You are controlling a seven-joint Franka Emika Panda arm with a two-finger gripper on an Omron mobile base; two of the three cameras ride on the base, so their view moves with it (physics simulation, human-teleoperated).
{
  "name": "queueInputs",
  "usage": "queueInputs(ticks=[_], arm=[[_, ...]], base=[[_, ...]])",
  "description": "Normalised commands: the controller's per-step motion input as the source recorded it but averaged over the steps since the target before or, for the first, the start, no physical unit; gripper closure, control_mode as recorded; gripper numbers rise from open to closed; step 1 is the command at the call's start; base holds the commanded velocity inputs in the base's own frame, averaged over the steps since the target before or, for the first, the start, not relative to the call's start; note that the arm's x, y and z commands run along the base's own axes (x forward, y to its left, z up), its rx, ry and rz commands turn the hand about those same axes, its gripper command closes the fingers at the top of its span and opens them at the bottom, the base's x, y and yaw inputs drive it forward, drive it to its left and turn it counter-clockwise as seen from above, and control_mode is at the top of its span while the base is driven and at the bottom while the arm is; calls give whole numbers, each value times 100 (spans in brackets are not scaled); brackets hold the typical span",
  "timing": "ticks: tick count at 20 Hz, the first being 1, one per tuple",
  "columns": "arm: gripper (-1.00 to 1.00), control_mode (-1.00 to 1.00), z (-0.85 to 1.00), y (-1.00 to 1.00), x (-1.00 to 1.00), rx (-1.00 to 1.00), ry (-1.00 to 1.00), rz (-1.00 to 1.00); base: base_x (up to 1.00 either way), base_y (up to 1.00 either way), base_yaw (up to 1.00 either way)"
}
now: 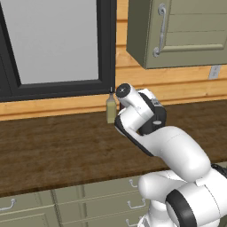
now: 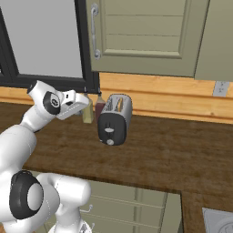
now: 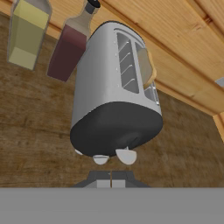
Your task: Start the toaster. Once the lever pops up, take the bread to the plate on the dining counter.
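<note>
The toaster [image 3: 114, 98] stands on the wood-grain wall counter, silver on top with a dark grey front, and in the right base view the toaster [image 2: 114, 119] sits just right of my hand. A pale tan slice of bread [image 3: 146, 65] sticks up from its far slot. My gripper [image 3: 110, 177] is shut with nothing between its fingers. It hovers a short way in front of the dark front face, higher than two small pale knobs [image 3: 127, 155], without touching them.
An olive bottle [image 2: 88, 113] and a dark red bottle [image 2: 99, 107] stand left of the toaster against the wooden wall. Green wall cabinets [image 2: 145, 36] hang above. A dark-framed window [image 1: 53, 44] is at the left. Drawer fronts [image 1: 88, 204] run below the counter edge.
</note>
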Motion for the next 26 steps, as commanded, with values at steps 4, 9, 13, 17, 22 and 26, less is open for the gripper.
queueInputs(ticks=[4, 9, 13, 17, 22, 26], arm=[[100, -100, 0, 0, 0, 0, 0, 0], [100, -100, 0, 0, 0, 0, 0, 0], [100, -100, 0, 0, 0, 0, 0, 0], [100, -100, 0, 0, 0, 0, 0, 0], [100, -100, 0, 0, 0, 0, 0, 0], [100, -100, 0, 0, 0, 0, 0, 0]], base=[[0, 0, 0], [0, 0, 0], [0, 0, 0], [0, 0, 0], [0, 0, 0], [0, 0, 0]])
